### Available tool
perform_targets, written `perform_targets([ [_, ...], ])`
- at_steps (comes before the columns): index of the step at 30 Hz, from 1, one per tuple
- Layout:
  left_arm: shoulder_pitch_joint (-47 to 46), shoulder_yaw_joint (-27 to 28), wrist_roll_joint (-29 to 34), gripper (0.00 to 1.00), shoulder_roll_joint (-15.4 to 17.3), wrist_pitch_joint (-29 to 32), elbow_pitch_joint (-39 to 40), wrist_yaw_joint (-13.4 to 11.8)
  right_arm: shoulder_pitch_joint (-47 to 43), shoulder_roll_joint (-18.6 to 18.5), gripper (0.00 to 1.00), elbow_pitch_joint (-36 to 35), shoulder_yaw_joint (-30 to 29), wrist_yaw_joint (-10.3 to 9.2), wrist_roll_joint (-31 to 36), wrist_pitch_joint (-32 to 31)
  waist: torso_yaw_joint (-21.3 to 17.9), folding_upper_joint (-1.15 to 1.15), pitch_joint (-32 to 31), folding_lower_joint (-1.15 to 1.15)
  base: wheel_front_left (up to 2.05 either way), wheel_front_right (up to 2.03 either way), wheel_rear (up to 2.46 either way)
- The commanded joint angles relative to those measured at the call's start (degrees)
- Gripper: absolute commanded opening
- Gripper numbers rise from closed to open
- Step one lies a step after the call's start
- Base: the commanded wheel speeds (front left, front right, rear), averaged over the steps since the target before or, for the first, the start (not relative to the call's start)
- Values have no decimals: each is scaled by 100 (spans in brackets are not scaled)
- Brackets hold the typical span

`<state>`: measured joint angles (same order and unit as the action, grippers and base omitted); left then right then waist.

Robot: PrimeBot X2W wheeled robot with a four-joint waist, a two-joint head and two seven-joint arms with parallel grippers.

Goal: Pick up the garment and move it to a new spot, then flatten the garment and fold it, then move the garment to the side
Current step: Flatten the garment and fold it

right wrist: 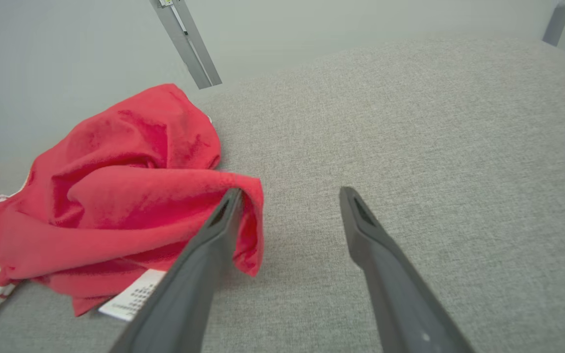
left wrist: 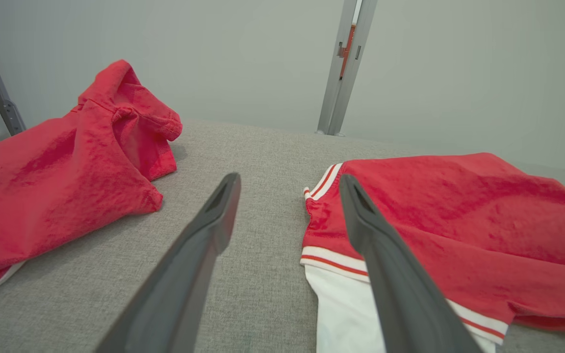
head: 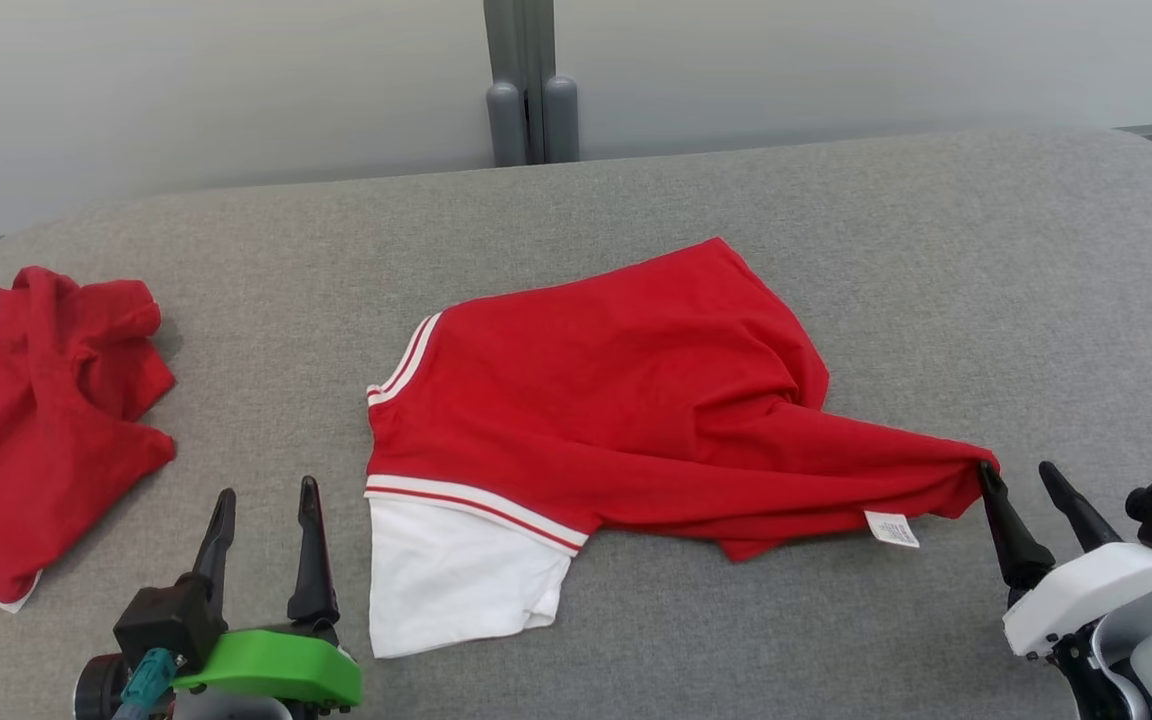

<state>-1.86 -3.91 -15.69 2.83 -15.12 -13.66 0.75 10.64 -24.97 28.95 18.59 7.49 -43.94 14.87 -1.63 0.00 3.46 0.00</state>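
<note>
**Right pincer (head: pixel 1014 470) spread at the corner of the garment (head: pixel 616 400), left pincer (head: pixel 268 488) spread and clear**

There are two pincers, each with two dark fingers, and both stand spread with nothing gripped. The right pincer is at the lower right of the head view. One of its fingers (right wrist: pixel 204 255) touches the drawn-out red corner of the garment, and the fabric edge curls just past that fingertip into the gap. The other finger has only bare grey cloth under it. One white label (head: pixel 892 528) lies at the hem just beside this corner.

The garment lies near the middle of the grey surface (head: pixel 836 250). It is red and partly bunched, with its long corner stretched toward the right pincer. It has one white sleeve (head: pixel 446 580) on the near left side, edged with red and white stripes. A second striped band shows at the collar side.

The left pincer is at the lower left, just beside the white sleeve but apart from it. The cloth between its fingers is bare.

A second red top (head: pixel 26 420) lies crumpled at the far left edge of the surface, well apart from the garment. That makes two red pieces in all. Beyond the surface is a pale wall with one grey post (head: pixel 531 100). Nothing lies between either pincer and the garment.
</note>
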Motion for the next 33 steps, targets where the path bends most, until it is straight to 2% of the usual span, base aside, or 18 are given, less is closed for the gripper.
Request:
perform_targets([
  [1, 56, 41, -37, 100, 12, -4, 10, -3, -132, 21, 100, -197, -130, 0, 128, 36, -58, 0, -42, 0, 0, 0, 0],
  [10, 151, 152, 54, 100, 14, -4, 67, 20, -891, 499, 100, -1406, -888, 0, 763, 35, -155, 0, -132, 0, 0, 0, 0],
  [17, 263, 249, 76, 100, 14, -4, 97, 48, -1287, 819, 100, -2047, -1119, 0, 1327, 35, -173, 0, -231, 0, 0, 0, 0],
  [29, 412, 350, 318, 100, 14, -4, 147, 52, -1546, 1159, 100, -2529, -1318, 0, 2244, 36, -93, 0, -328, 0, 0, 0, 0],
  [33, 447, 379, 389, 100, 14, -4, 150, 143, -1605, 1258, 100, -2558, -1357, 0, 2421, 36, -74, 0, -361, 0, 0, 0, 0],
])
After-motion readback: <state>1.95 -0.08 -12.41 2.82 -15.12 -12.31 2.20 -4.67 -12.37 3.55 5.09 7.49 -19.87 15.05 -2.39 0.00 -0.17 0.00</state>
